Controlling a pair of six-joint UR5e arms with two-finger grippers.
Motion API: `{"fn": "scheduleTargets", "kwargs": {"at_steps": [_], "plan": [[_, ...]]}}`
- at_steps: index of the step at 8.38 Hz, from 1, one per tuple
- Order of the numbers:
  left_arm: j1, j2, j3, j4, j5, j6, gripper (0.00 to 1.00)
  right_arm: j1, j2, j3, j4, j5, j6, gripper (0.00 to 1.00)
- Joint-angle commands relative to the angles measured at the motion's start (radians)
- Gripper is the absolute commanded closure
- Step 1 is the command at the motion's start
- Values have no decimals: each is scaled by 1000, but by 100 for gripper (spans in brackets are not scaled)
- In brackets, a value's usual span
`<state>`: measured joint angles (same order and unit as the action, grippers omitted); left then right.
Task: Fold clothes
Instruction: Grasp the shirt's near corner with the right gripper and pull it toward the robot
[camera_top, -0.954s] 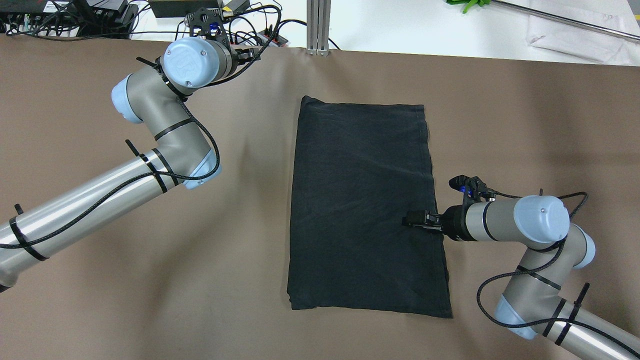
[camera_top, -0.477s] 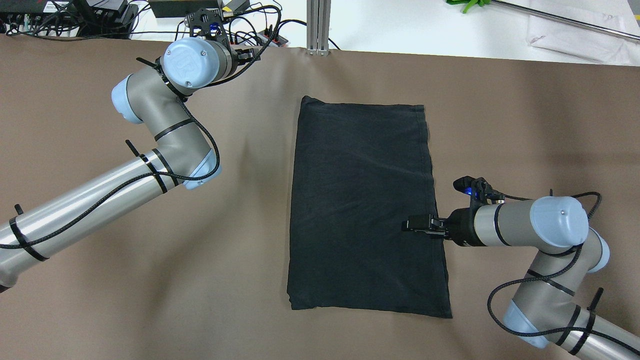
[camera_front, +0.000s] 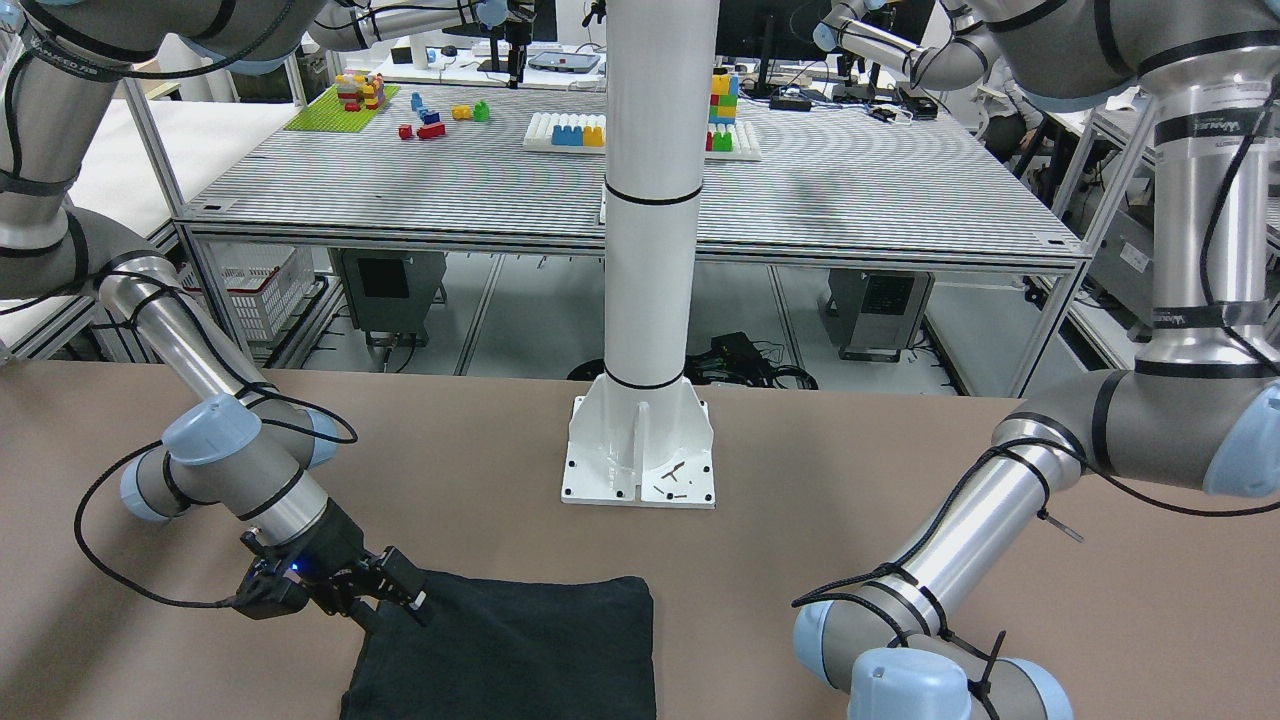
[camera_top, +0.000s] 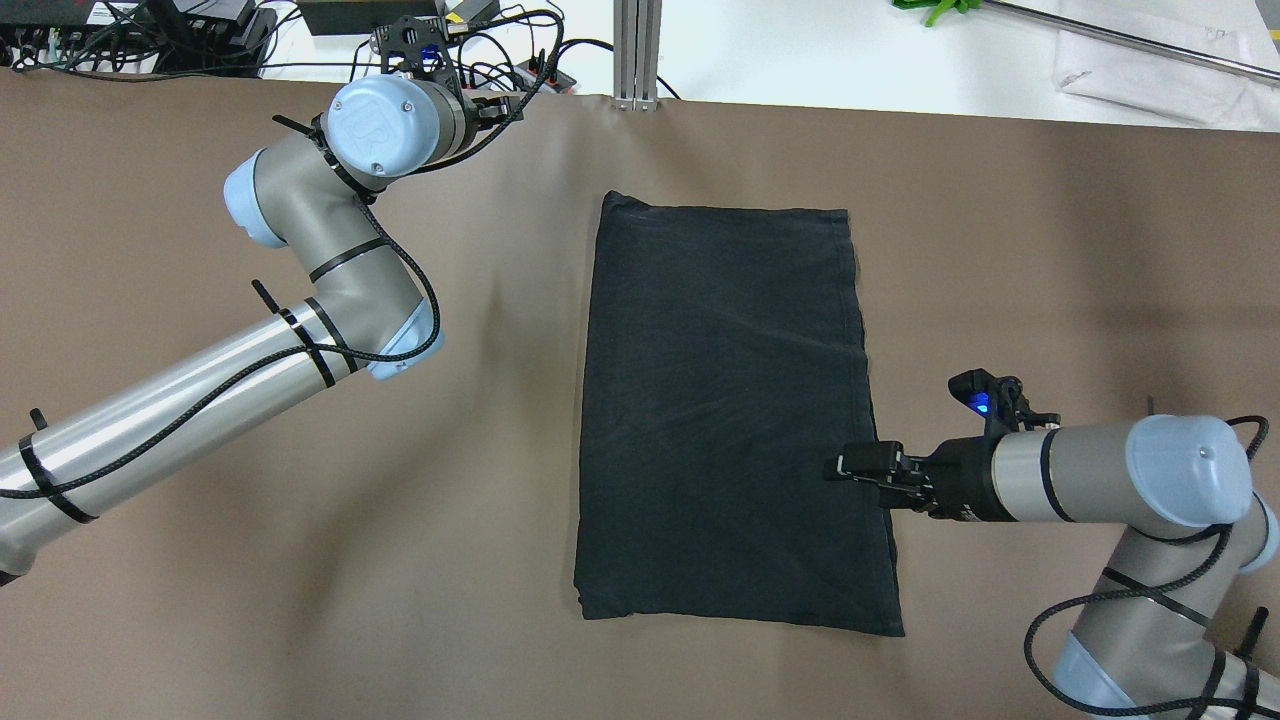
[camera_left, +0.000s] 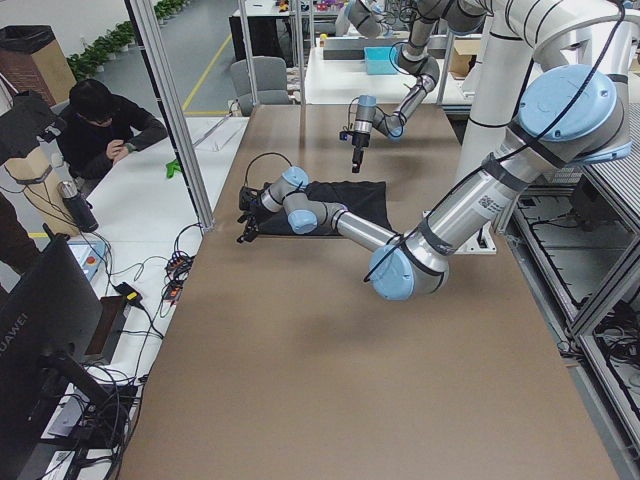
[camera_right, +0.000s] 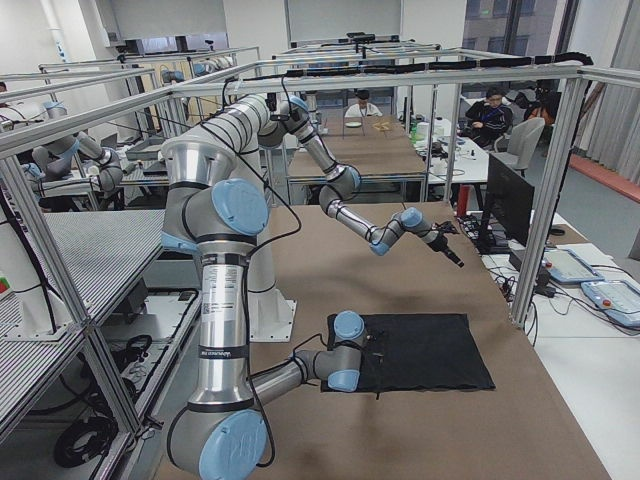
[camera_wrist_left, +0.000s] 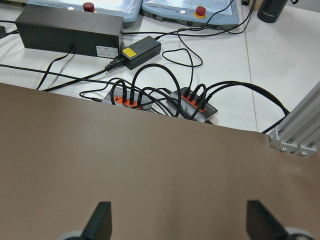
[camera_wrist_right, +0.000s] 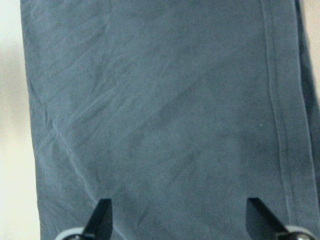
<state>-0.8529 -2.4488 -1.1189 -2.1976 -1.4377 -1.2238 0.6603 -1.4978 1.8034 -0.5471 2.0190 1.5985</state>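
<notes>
1. Overhead exterior: the dark garment (camera_top: 725, 420) lies flat on the brown table (camera_top: 300, 600), mid-frame and slightly right of centre. It is a tall, narrow rectangle with doubled layers showing at its lower left corner.
2. The right gripper (camera_top: 848, 466) comes in from the right of the frame. Its tips are over the garment's right hem, in the lower half of the cloth.
3. Right wrist view: the jaws are spread wide with nothing between them, and fabric and the hem seam fill the frame. Can't tell whether the tips touch the cloth.
4. The left gripper (camera_wrist_left: 177, 222) is well apart from the garment, at the upper left of the overhead frame. Its jaws are wide open and empty over bare table, near the edge by the power strips (camera_wrist_left: 192, 102).
5. Front-facing view: the garment is at bottom centre, in front of the white pillar base (camera_front: 640, 440), with the right gripper (camera_front: 400, 590) at its left edge.
6. My read: this is a gap between folds, with the lengthwise fold done and nothing held.
7. Next is probably an end-to-end fold. The right gripper needs to drop and pinch all layers at a corner or hem.
8. The left arm needs to cross to the opposite corner so the edge lifts evenly.
</notes>
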Motion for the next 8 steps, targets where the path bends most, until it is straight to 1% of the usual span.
{"fn": "scheduleTargets", "kwargs": {"at_steps": [1, 2, 4, 5, 7, 8], "plan": [[3, 2, -7, -1, 3, 0, 5, -39, -113, 33, 74, -14, 59, 6], [3, 4, -7, -1, 5, 0, 5, -71, -114, 30, 76, -43, 72, 6], [5, 5, -7, -1, 5, 1, 5, -187, -110, 25, 73, -196, 74, 6], [5, 5, -7, -1, 5, 1, 5, -211, -105, 21, 69, -219, 74, 6], [6, 8, -7, -4, 7, 1, 5, -223, -101, 2, 50, -220, 72, 6], [6, 10, -7, -4, 7, 1, 6, -238, -93, 2, 20, -229, 74, 6]]}}
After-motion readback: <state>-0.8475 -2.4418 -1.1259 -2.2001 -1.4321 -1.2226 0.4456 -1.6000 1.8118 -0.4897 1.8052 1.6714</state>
